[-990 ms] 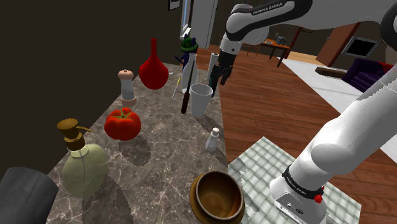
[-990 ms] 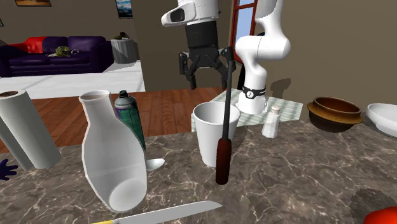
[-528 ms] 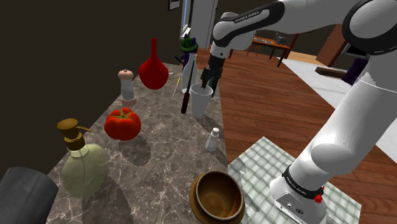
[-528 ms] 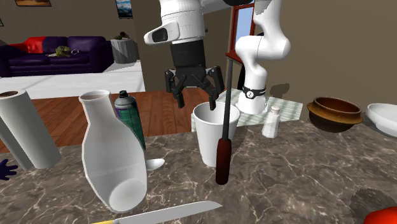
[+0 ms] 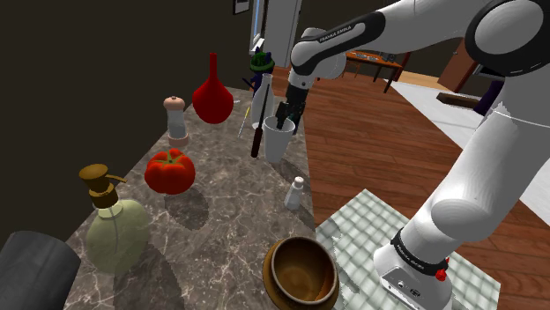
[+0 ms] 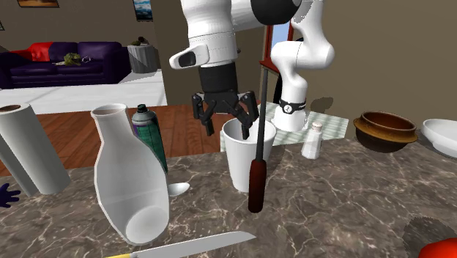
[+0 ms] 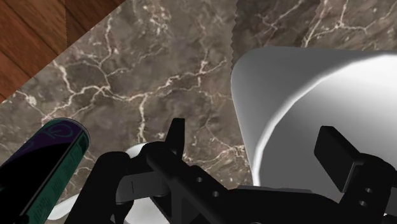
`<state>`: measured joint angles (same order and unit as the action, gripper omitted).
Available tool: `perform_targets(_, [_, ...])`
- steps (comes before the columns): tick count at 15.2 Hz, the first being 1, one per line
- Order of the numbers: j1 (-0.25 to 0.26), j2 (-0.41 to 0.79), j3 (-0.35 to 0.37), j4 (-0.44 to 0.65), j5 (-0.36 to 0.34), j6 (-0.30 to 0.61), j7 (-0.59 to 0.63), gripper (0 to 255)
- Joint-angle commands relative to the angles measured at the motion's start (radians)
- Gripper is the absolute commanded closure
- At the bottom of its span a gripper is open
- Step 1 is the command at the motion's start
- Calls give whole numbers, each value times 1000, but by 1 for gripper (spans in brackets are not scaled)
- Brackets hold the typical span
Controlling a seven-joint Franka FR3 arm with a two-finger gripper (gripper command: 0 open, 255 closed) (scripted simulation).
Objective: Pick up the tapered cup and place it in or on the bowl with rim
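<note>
We see the black gripper [image 6: 227, 126] hang wide open and empty at the white tapered cup [image 6: 245, 157], which stands upright on the marble counter [image 6: 351, 198] with a dark-handled tool [image 6: 256, 179] leaning on its rim. One finger is outside the cup's wall, the other at its mouth. We judge the grasp to be the step in hand. Next the fingers must pinch that wall without knocking the tool, then lift and carry the cup past the nearby shaker [image 6: 313, 141] to the brown rimmed bowl [image 6: 382, 136], well apart from the cup.
</note>
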<state>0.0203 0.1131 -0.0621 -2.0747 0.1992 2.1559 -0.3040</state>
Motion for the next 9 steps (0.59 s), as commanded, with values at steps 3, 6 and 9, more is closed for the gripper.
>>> perform_targets(3, [0, 0, 0, -1, 0, 1, 0, 0])
perform_targets(6, [0, 0, 0, 0, 0, 1, 0, 255])
perform_targets(9, [0, 0, 0, 0, 0, 1, 0, 255])
